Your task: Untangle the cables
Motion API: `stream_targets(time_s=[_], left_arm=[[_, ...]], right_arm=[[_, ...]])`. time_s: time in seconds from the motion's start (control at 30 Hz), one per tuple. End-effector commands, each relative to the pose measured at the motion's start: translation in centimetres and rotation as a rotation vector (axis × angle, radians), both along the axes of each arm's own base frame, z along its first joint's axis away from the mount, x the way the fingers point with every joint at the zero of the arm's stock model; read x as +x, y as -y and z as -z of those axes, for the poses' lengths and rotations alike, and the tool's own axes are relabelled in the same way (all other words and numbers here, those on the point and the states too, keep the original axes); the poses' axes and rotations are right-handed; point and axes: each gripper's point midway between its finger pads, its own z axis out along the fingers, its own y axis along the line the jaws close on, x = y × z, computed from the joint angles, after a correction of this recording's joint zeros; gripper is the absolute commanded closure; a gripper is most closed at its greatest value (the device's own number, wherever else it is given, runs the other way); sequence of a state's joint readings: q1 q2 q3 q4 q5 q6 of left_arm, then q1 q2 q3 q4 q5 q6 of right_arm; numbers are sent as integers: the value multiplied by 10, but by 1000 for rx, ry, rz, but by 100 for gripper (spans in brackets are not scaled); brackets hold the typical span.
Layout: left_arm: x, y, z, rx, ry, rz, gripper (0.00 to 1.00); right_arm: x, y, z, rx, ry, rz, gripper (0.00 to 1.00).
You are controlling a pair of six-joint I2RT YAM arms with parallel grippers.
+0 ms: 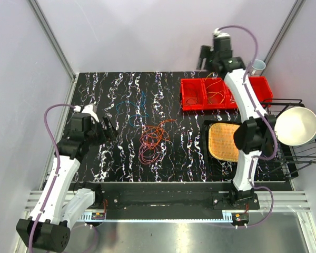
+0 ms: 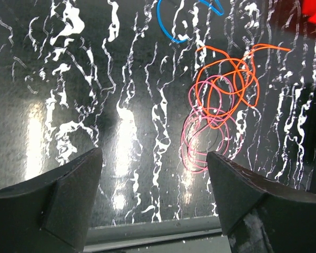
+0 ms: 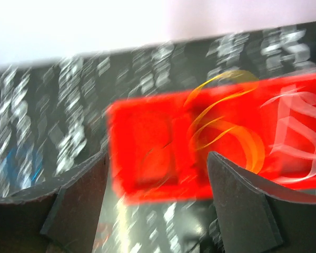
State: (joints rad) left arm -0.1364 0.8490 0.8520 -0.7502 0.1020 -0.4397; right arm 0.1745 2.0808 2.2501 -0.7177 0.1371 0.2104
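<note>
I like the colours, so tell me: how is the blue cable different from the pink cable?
The blue cable lies by itself, farther back on the table; the pink cable overlaps an orange cable. The blue cable sprawls loosely; the pink cable is wound in round loops. Both are thin wires lying on the table.

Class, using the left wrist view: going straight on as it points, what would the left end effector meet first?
Likely the bare tabletop; the pink and orange cables lie slightly right of that line, though depth is unclear.
</note>
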Motion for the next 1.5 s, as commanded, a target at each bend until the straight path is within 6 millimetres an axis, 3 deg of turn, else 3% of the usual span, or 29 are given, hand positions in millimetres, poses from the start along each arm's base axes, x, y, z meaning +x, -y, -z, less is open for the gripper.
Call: stream_targets(time_s=[0.0, 0.03, 0.07, 0.1, 0.13, 0.17, 0.2, 0.23, 0.27, 0.33, 0.47, 0.6, 0.7, 0.9, 0.93, 0.97, 1.07, 1.13, 1.17, 1.23, 1.27, 1.33, 1.37, 1.43, 1.47], left_arm=[[10, 7, -18, -28, 151, 43, 15], [9, 11, -20, -40, 162, 72, 15], [8, 15, -21, -43, 164, 105, 14], [10, 17, -21, -43, 158, 124, 13], [11, 20, -20, -55, 146, 131, 12], [14, 21, -18, -60, 134, 125, 9], [22, 25, -14, -71, 110, 123, 5], [27, 26, -12, -66, 104, 116, 4], [33, 27, -10, -53, 97, 108, 3], [51, 34, -13, -9, 92, 88, 3], [87, 53, -19, 36, 105, 85, 8], [133, 73, -15, 26, 114, 93, 12], [163, 82, -8, 35, 104, 96, 22], [222, 95, 12, 96, 71, 107, 24], [235, 98, 1, 99, 105, 116, 24], [243, 101, 18, 114, 73, 121, 24], [267, 104, 28, 154, 60, 127, 24], [281, 105, 26, 175, 76, 132, 24], [287, 106, 41, 189, 51, 136, 24], [297, 108, 41, 199, 53, 145, 25], [301, 110, 56, 208, 31, 153, 25], [309, 110, 53, 216, 40, 153, 28], [313, 110, 65, 229, 19, 152, 30], [320, 106, 65, 247, 19, 136, 34], [323, 106, 74, 247, 5, 136, 35]], right_arm=[[-52, -51, -33, 26, 74, -114, 19], [-66, -54, -4, 55, 19, -103, 18], [-79, -59, -36, 105, 115, -123, 19], [-92, -70, -36, 125, 133, -143, 19], [-108, -70, 0, 104, 80, -143, 20], [-119, -65, -30, 106, 199, -115, 20], [-129, -66, -26, 128, 211, -88, 20], [-142, -67, -3, 143, 174, -85, 20], [-154, -68, -9, 187, 183, -91, 20], [-174, -83, 13, 265, 110, -166, 22], [-205, -93, 21, 331, 78, -258, 23], [-218, -92, 34, 337, 51, -271, 21], [-224, -95, 44, 342, 16, -293, 21], [-237, -93, 53, 341, -1, -312, 21], [-239, -92, 53, 338, 1, -314, 21], [-240, -90, 54, 329, 1, -316, 21], [-245, -86, 53, 308, -1, -318, 20], [-248, -84, 52, 301, 0, -321, 20], [-249, -84, 52, 297, 1, -323, 20], [-251, -83, 50, 289, 7, -327, 20], [-251, -81, 51, 280, 5, -327, 20], [-252, -79, 52, 269, 4, -324, 20], [-252, -79, 51, 263, 7, -325, 20], [-252, -78, 53, 259, -3, -323, 20], [-252, -79, 51, 261, -1, -325, 19]])
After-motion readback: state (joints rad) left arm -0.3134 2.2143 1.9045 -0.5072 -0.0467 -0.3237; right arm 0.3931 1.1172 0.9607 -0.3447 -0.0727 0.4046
